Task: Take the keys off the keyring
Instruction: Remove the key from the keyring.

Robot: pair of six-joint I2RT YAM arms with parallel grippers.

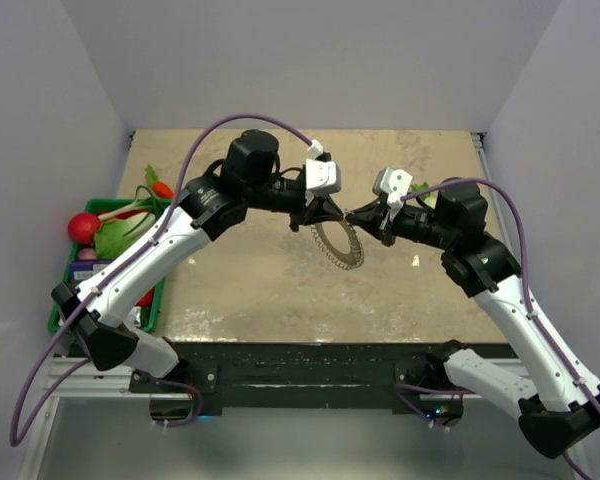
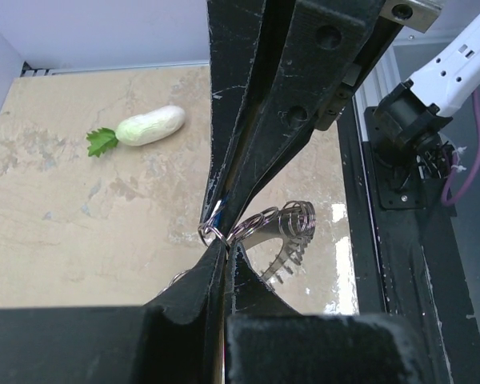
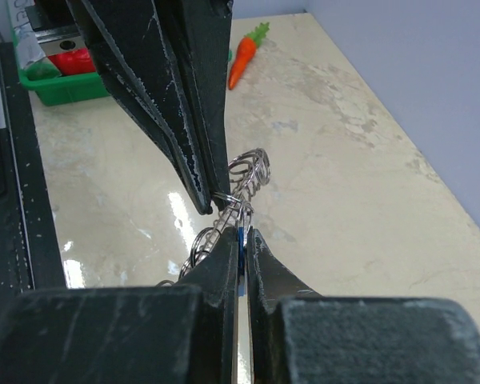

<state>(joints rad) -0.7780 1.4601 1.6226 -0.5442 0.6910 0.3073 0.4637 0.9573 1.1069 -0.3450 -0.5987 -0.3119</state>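
Note:
Above the middle of the table, the keyring [image 1: 338, 245], a grey coiled metal loop, hangs between my two grippers. My left gripper [image 1: 323, 212] is shut on a small ring of the keyring [image 2: 292, 224]; its fingertips [image 2: 216, 252] meet right at the wire. My right gripper [image 3: 242, 230] faces it tip to tip and is shut on the key [image 3: 240, 238]. Only a thin blue sliver of the key shows between the pads. The coil [image 3: 254, 170] curls away just beyond the tips. In the top view my right gripper [image 1: 368, 216] sits just right of the left one.
A white radish with green leaves [image 2: 148, 126] lies on the beige table toward the back. An orange carrot [image 3: 244, 56] lies near the far left. A green basket [image 1: 156, 310] with toy vegetables stands at the left edge. White walls enclose the table.

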